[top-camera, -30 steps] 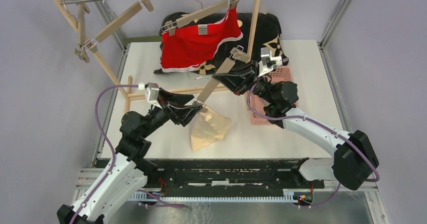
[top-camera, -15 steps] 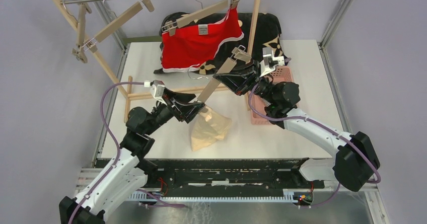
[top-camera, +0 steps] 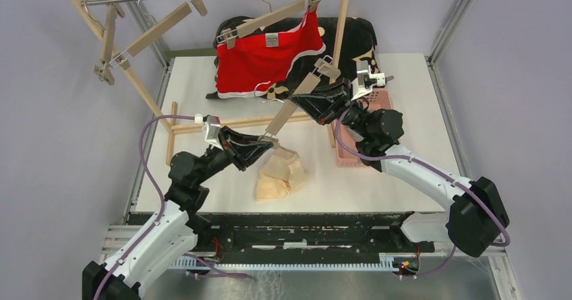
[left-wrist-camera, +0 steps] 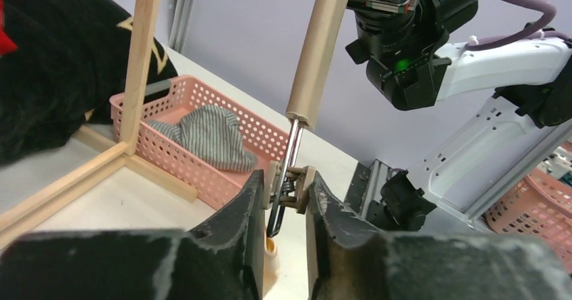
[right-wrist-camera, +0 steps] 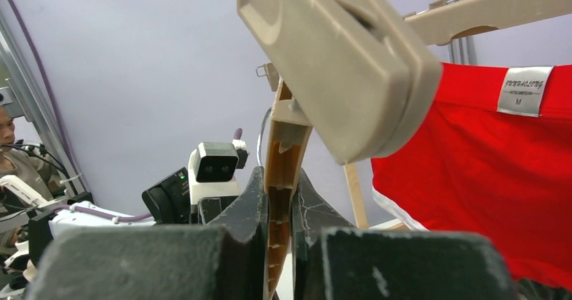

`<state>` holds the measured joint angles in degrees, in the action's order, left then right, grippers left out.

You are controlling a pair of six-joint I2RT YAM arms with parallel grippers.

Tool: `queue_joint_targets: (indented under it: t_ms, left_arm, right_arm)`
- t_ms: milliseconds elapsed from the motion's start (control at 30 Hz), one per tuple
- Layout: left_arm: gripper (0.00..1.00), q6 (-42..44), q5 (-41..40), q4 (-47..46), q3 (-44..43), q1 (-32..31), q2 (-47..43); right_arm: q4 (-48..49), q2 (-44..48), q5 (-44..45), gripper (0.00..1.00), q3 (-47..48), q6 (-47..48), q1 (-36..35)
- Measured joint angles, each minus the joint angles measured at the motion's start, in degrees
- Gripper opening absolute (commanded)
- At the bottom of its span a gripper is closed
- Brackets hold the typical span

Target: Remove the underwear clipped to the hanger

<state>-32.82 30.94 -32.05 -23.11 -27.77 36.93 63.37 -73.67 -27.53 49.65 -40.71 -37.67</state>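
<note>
Underwear update: the beige underwear (top-camera: 280, 175) is still in the air over the tabletop (top-camera: 418, 111), right under the low end of the hanger (top-camera: 297, 101). Its top edge runs up to the clip (left-wrist-camera: 290, 182) there, and we can't tell if the clip has let go of it yet.

What matters is the tilt. The hanger's long axis slopes from its high end, where the right tool (right-wrist-camera: 280, 199) is clamped tight on the bar, down to its low end. There the left tool (left-wrist-camera: 287, 199) has its fingers pinched together on the clip. The cloth sits straight below that clip, so the left arm is the nearer one by far. We reckon the release comes down to squeezing the clip and getting the hanger up and off the cloth.

Beyond the hanger's high end, the red underwear (top-camera: 266, 57) hangs from the other hanger (top-camera: 270, 20). The striped underwear (left-wrist-camera: 202, 135) lies in the basket (left-wrist-camera: 182, 172) beside it.
</note>
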Motion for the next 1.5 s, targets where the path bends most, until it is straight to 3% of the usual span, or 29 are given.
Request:
queue_joint_targets:
  t_ms: [33,100,233,367,533,667,967,1167,1233,1333,1500]
  left_arm:
    - [0.63,0.0,0.2,-0.6,0.2,0.0,-0.2]
    - [0.78,-0.1,-0.4,-1.4,0.5,0.0,-0.3]
    - [0.82,-0.7,-2.7,-2.0,0.6,0.0,-1.6]
    - [0.64,-0.5,-5.4,0.0,-0.9,0.0,-3.0]
    - [0.57,0.6,-5.3,1.8,-5.6,0.0,-0.9]
    - [0.38,0.7,-4.6,1.5,-6.1,0.0,1.2]
    - [0.39,0.7,1.2,1.5,-8.7,0.0,8.0]
    - [0.34,0.7,4.2,1.6,-10.1,0.0,9.6]
    - [0.28,0.7,5.1,1.5,-10.3,0.0,9.9]
    - [0.03,0.7,6.6,1.5,-10.4,0.0,9.9]
    - [0.03,1.6,10.2,1.5,-10.4,0.0,8.6]
  right_arm:
    - [0.1,0.0,0.0,0.01,0.0,-0.2,-0.1]
    - [0.2,0.0,0.0,0.01,0.0,-0.2,-0.2]
    - [-0.1,0.0,-0.2,0.01,0.0,0.4,-0.4]
    - [-0.3,0.0,-0.5,0.01,0.0,0.5,-0.4]
    - [-0.3,0.0,-0.9,0.01,0.0,0.2,-0.4]
    - [-0.3,0.0,-1.0,0.01,0.0,-0.2,-0.4]
    - [-1.4,0.0,-1.9,0.01,0.0,0.1,-0.1]
    - [-1.4,0.0,-2.4,0.01,0.0,-0.1,-0.1]
    - [-1.4,0.0,-2.6,0.01,0.0,-0.2,-0.1]
    - [-1.4,0.0,-3.1,0.01,0.0,-0.5,-0.2]
    - [-1.7,0.0,-3.7,0.01,0.0,-2.7,-0.1]
